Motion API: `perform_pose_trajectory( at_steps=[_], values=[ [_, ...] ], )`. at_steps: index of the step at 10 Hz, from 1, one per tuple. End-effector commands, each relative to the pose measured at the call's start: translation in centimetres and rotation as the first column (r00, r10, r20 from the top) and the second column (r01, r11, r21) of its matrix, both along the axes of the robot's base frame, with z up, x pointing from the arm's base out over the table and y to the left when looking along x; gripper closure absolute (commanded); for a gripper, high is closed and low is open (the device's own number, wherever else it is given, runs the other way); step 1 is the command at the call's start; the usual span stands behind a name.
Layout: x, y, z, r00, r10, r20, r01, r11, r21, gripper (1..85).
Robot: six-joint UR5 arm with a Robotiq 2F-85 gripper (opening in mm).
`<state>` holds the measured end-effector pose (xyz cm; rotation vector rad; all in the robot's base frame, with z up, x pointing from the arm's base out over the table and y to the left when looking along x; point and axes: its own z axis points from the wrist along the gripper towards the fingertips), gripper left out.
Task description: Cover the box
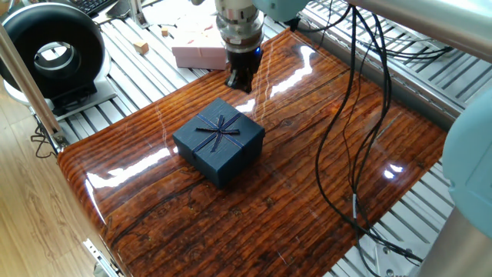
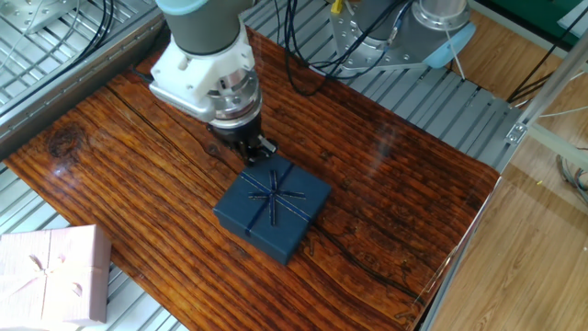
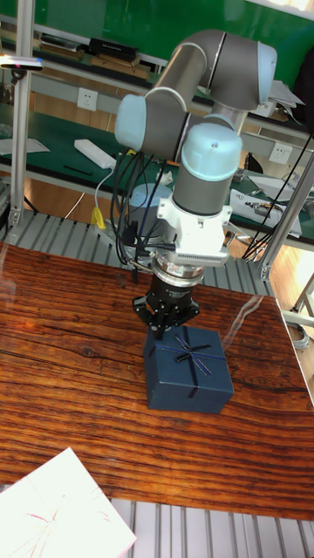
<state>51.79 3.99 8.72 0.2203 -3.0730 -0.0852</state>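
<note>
The navy box (image 1: 231,165) stands in the middle of the wooden table (image 1: 307,177) with the bow-topped lid (image 1: 219,131) seated squarely on it, so only its plain sides (image 2: 266,241) (image 3: 187,394) show below the lid (image 2: 274,195) (image 3: 187,349). My gripper (image 1: 240,83) hangs just behind the box's far edge, tips well above table level and close to the lid's rim (image 2: 250,147) (image 3: 166,327). Its fingers stand close together with nothing between them.
A pale pink box (image 1: 198,54) (image 2: 50,276) (image 3: 61,506) lies off the table's far side on the metal slats. A black round device (image 1: 54,50) stands at the left corner. Black cables (image 1: 354,154) hang over the table's right part.
</note>
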Motion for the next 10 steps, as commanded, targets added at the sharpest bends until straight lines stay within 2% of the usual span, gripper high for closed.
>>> perform_pose_trajectory(
  at_steps=[1,3,5,6,7,10],
  values=[
    [0.5,0.2,-0.8,1.0,-0.004,0.023,0.004,1.0,0.003,84.7],
    [0.1,0.6,0.0,1.0,-0.02,-0.001,0.02,1.0,0.012,84.7],
    [0.1,0.0,1.8,1.0,-0.012,-0.014,0.012,1.0,-0.016,84.7],
    [0.7,-1.6,2.5,1.0,0.029,0.004,-0.029,0.997,-0.07,84.7],
    [1.9,-3.9,2.7,0.995,0.089,0.04,-0.082,0.985,-0.151,84.7],
    [3.3,-4.7,2.6,0.99,0.12,0.08,-0.106,0.98,-0.166,84.7]
  ],
)
